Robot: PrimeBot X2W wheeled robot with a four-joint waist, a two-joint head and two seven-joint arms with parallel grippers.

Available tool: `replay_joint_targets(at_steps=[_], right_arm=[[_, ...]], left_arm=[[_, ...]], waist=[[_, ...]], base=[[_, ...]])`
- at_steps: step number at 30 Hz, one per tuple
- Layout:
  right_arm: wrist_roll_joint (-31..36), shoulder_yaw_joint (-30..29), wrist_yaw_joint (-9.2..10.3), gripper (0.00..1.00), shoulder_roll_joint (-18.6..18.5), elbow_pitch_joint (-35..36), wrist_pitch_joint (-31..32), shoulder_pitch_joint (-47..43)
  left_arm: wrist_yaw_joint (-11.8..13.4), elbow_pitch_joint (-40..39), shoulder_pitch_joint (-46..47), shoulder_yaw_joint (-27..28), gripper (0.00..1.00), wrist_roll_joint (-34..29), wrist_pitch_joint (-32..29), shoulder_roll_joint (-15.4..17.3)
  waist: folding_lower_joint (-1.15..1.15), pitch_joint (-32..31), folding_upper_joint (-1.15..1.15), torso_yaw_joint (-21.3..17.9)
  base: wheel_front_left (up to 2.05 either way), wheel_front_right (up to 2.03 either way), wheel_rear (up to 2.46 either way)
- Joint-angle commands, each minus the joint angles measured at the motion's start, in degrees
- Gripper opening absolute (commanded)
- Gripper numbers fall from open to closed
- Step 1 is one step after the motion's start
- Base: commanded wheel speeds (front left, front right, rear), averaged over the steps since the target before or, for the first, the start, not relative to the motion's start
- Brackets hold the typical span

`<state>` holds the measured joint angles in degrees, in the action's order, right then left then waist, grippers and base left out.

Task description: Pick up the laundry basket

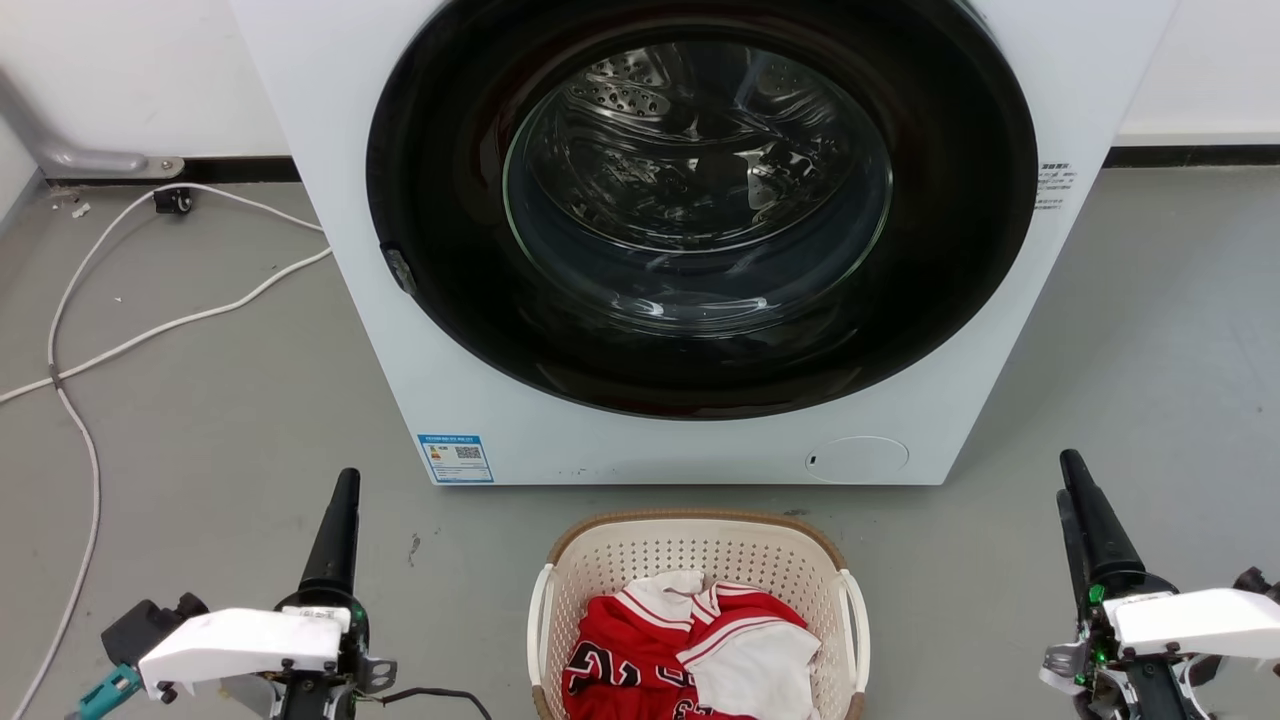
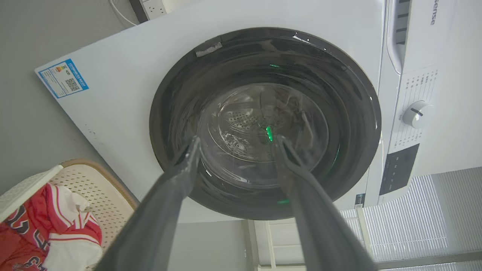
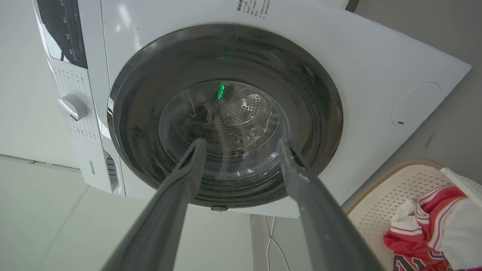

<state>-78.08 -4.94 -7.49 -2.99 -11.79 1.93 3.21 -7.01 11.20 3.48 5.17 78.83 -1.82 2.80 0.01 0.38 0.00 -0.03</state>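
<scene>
On the grey floor (image 1: 220,420), just in front of the white washing machine (image 1: 360,330), the laundry basket (image 1: 640,560) is seen standing upright, with red and white garments (image 1: 640,650) lying in it. The left gripper (image 1: 345,485) is held to the left of the basket and the right gripper (image 1: 1072,468) to its right, each well apart from it. In both wrist views the dark fingers are spread wide, nothing is held between them, and they are pointed at the machine's round glass door (image 1: 700,180).
</scene>
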Motion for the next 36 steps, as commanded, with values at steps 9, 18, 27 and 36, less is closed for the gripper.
replay_joint_targets(at_steps=[9, 18, 27, 36], right_arm=[[15.77, 2.09, 0.0, 1.0, -0.13, 5.18, -2.56, -0.21], [28.69, 3.34, 0.0, 1.0, -0.1, 7.05, -4.5, -1.11], [37.13, 4.47, 0.0, 1.0, -0.07, 8.47, -6.28, -1.84], [44.44, 5.29, 0.0, 1.0, -0.04, 10.09, -7.91, -2.74]], left_arm=[[1.74, -4.49, -0.05, -2.31, 1.0, -13.41, 2.41, 0.17], [3.4, -6.47, -0.86, -4.03, 1.0, -23.28, 4.37, 0.17], [3.75, -8.12, -1.54, -4.99, 1.0, -30.95, 6.18, 0.17], [3.1, -9.79, -2.5, -5.49, 1.0, -37.41, 7.83, 0.16]], waist=[[0.0, 0.22, 0.0, 0.1], [0.0, 0.36, 0.0, 0.2], [0.0, 0.59, 0.0, 0.27], [0.0, 0.77, 0.0, 0.32]], base=[[0.0, 0.0, 0.0], [0.0, 0.0, 0.0], [0.0, 0.0, 0.0], [0.0, 0.0, 0.0]])
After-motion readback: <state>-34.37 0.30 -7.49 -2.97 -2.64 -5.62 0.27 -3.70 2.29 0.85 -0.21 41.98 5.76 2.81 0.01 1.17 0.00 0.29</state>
